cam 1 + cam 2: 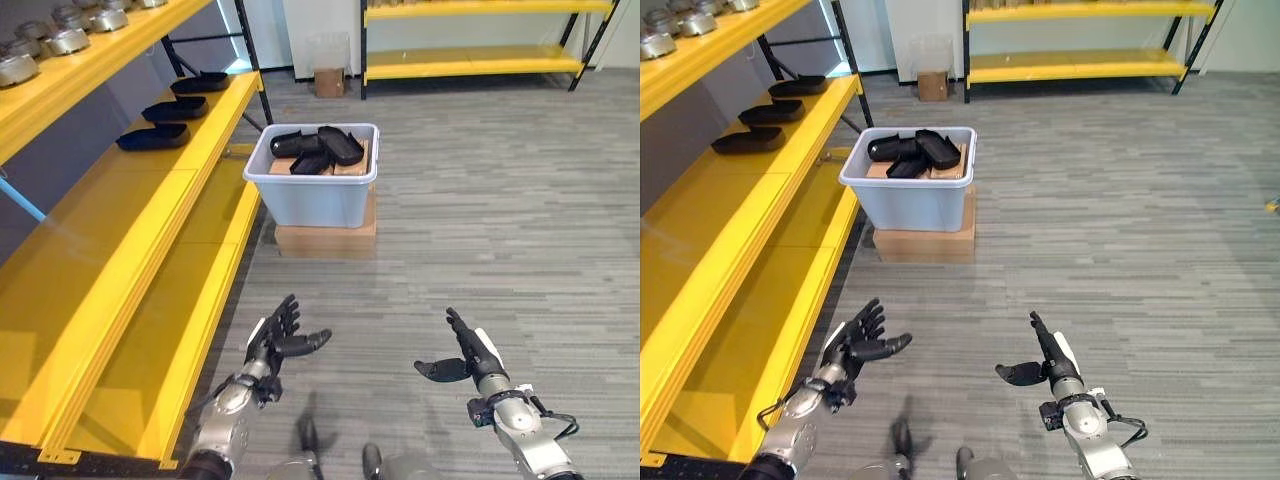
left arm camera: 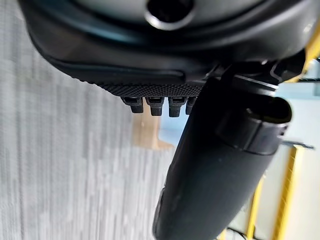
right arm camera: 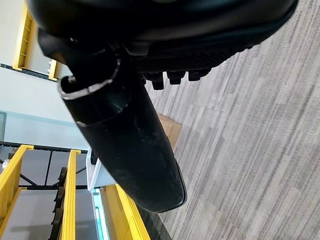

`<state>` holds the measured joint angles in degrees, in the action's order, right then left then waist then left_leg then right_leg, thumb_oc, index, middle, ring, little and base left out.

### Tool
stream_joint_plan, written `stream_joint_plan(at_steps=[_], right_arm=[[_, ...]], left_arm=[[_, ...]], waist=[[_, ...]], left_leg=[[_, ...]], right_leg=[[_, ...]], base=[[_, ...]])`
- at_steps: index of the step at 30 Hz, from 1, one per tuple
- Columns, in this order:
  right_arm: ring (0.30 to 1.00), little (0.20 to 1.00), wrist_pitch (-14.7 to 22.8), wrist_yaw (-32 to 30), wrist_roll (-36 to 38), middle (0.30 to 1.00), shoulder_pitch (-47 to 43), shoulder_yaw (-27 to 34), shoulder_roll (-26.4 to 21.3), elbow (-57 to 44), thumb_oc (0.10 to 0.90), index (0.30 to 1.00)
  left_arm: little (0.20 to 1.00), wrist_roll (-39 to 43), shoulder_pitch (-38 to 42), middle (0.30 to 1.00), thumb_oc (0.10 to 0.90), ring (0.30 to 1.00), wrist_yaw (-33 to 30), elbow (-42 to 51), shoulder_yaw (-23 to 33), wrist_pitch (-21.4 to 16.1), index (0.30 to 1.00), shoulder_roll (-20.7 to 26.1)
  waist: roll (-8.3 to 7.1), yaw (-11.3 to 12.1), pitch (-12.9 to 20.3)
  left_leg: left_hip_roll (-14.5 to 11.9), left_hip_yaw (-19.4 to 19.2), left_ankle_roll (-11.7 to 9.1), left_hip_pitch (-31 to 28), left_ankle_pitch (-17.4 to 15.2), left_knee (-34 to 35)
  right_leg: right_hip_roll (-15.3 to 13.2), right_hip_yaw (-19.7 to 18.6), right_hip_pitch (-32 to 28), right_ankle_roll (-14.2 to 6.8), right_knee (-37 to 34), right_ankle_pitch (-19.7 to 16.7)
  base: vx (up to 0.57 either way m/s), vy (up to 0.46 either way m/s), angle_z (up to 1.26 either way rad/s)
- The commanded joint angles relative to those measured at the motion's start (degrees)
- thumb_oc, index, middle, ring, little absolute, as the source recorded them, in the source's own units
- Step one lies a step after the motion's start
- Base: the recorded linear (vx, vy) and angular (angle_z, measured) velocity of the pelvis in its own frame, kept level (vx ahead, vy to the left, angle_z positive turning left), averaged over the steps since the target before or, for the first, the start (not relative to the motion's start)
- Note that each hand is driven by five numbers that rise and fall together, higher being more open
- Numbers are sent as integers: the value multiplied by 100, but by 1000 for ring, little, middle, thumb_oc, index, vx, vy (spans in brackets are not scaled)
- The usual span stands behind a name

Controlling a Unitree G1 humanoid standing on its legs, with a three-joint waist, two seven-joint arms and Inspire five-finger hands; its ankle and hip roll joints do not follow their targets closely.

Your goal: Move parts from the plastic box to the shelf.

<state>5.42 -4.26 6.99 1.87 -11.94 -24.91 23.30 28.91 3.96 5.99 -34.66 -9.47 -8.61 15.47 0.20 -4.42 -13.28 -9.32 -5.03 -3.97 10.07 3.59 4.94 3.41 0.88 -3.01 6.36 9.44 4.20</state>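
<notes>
Your left hand hangs low over the grey plank floor, just off the front edge of the yellow shelf, with its fingers spread straight and the thumb stuck out sideways; it holds nothing. Your right hand hangs at about the same height, well apart from the left, also with straight, relaxed fingers and the thumb pointing inward, and it too is empty. Ahead of both hands you have the plastic box, a pale tub resting on a flat cardboard carton on the floor, just beside the shelf's near edge. The black parts in the box lie piled and overlapping above its rim, with a strip of brown cardboard showing under them. On the middle level of the shelf, farther back on your left, you can see 3 black parts lying in a row, one behind another and slightly apart. The level above carries a line of round metal pieces. A second yellow rack stands against the far wall, with a small cardboard box on the floor beside it.
</notes>
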Motion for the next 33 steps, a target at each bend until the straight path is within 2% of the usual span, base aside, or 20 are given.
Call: stream_joint_plan(at_steps=[1,6,8,12,14,16,17,18,19,21,22,23,24,25,27,28,29,30,31,33], right_arm=[[1000,1000,621,202,208,1000,-446,-28,-355,-417,900,1000],[1000,1000,644,410,289,1000,-513,-73,-362,-456,900,1000],[1000,1000,678,355,307,1000,-488,-64,-309,-485,900,1000],[1000,1000,740,57,223,1000,-448,-110,-140,-590,900,1000],[1000,1000,704,-233,230,1000,-474,-123,5,-569,900,1000],[1000,1000,718,-349,224,1000,-495,-113,64,-514,900,1000],[1000,1000,738,-488,232,1000,-546,-99,139,-427,900,1000],[1000,1000,731,-517,230,1000,-559,-91,161,-408,900,1000],[1000,1000,719,-595,216,1000,-581,-81,199,-391,900,1000],[1000,1000,738,-683,188,1000,-599,-94,220,-384,900,1000],[1000,1000,769,-732,167,1000,-657,-127,212,-356,900,1000],[1000,1000,780,-748,161,1000,-672,-136,208,-349,900,1000],[1000,1000,781,-744,143,1000,-680,-127,187,-385,900,1000],[1000,1000,726,-799,158,1000,-659,-42,166,-451,900,1000],[1000,1000,715,-805,155,1000,-632,8,158,-481,900,1000],[1000,1000,747,-762,153,1000,-590,77,117,-517,900,1000],[1000,1000,772,-718,133,1000,-566,128,95,-547,900,1000],[1000,1000,779,-686,114,1000,-558,157,85,-565,900,1000],[1000,1000,796,-652,33,1000,-517,255,84,-631,900,1000],[1000,1000,813,-643,-26,1000,-456,327,124,-676,900,1000]], left_arm=[[1000,123,46,1000,900,1000,72,474,458,-913,1000,307],[1000,-56,65,1000,900,1000,-116,407,488,-1065,1000,287],[1000,-255,117,1000,900,1000,-385,404,493,-1096,1000,318],[1000,-563,305,1000,900,1000,-275,521,386,-1183,1000,431],[1000,-735,344,1000,900,1000,-120,802,275,-1056,1000,533],[1000,-823,348,1000,900,1000,-28,899,231,-1008,1000,575],[1000,-927,369,1000,900,1000,30,1043,130,-912,1000,627],[1000,-919,376,1000,900,1000,28,1084,81,-850,1000,649],[1000,-918,401,1000,900,1000,59,1154,-19,-759,1000,687],[1000,-1009,399,1000,900,1000,76,1215,-101,-765,1000,707],[1000,-984,336,1000,900,1000,-7,1304,-202,-752,1000,727],[1000,-958,320,1000,900,1000,-12,1325,-228,-745,1000,734],[1000,-923,245,1000,900,1000,-60,1421,-254,-746,1000,747],[1000,-739,193,1000,900,1000,53,1511,-257,-696,1000,803],[1000,-593,216,1000,900,1000,225,1502,-249,-645,1000,833],[1000,-531,232,1000,900,1000,355,1532,-198,-552,1000,855],[1000,-533,237,1000,900,1000,360,1551,-199,-500,1000,857],[1000,-497,244,1000,900,1000,367,1559,-217,-481,1000,850],[1000,-451,256,1000,900,1000,327,1603,-325,-438,1000,803],[1000,-495,202,1000,900,1000,415,1658,-468,-490,1000,775]], waist=[[-23,-25,106],[70,17,44],[133,39,58],[22,130,171],[-95,233,239],[-100,266,288],[-134,322,363],[-149,345,377],[-85,387,401],[2,384,370],[117,342,288],[138,333,269],[191,248,189],[188,154,108],[195,114,77],[120,57,26],[92,-6,-21],[95,-44,-71],[106,-171,-148],[101,-262,-163]], left_leg=[[-73,-123,91,145,33,5],[-42,3,20,-22,61,-148],[144,-43,15,-50,1,-663],[597,-118,257,4,-324,-1218],[903,-103,540,-29,-535,-1325],[973,-80,633,-49,-568,-1308],[1140,-54,807,-109,-669,-1270],[1211,-46,867,-136,-714,-1261],[1296,-22,981,-218,-791,-1221],[1324,-13,1050,-346,-868,-1192],[1265,-49,1069,-545,-890,-1109],[1256,-63,1070,-583,-894,-1093],[1226,-61,1051,-745,-890,-1036],[1248,-11,1009,-905,-909,-978],[1240,42,986,-969,-932,-957],[1277,53,946,-1166,-981,-897],[1268,85,916,-1367,-1055,-825],[1250,116,900,-1489,-1102,-787],[1193,200,858,-1757,-1277,-722],[1164,269,874,-1908,-1482,-721]], right_leg=[[-348,-226,-868,-564,218,1058],[-401,-242,-842,-581,496,1285],[-481,-87,-863,-596,558,1367],[-675,150,-831,-756,773,1165],[-905,247,-730,-979,1310,648],[-927,238,-674,-1055,1501,394],[-1000,150,-543,-1225,2181,-142],[-1072,149,-491,-1280,2506,-343],[-1234,226,-209,-1319,3318,-687],[-1353,269,263,-1292,3977,-839],[-1348,265,860,-1176,4421,-769],[-1341,257,973,-1147,4480,-733],[-1084,289,1439,-1055,4236,-481],[-891,464,1637,-967,3104,-116],[-846,597,1585,-950,2426,-50],[-933,775,1611,-1010,1224,-229],[-1000,810,1709,-1098,532,-461],[-1023,799,1745,-1146,231,-577],[-1103,631,2110,-1285,-595,-831],[-1105,427,2119,-1364,-979,-946]], base=[[318,124,-40],[341,135,-40],[500,209,-35],[371,127,-15],[327,104,12],[258,89,9],[290,124,8],[331,195,-3],[210,156,-6],[207,165,-14],[188,117,-30],[163,25,-46],[228,-149,-45],[270,-211,-49],[258,-200,-18],[343,-251,3],[405,-295,-1],[475,-353,-4],[424,-313,3],[434,-344,30]])
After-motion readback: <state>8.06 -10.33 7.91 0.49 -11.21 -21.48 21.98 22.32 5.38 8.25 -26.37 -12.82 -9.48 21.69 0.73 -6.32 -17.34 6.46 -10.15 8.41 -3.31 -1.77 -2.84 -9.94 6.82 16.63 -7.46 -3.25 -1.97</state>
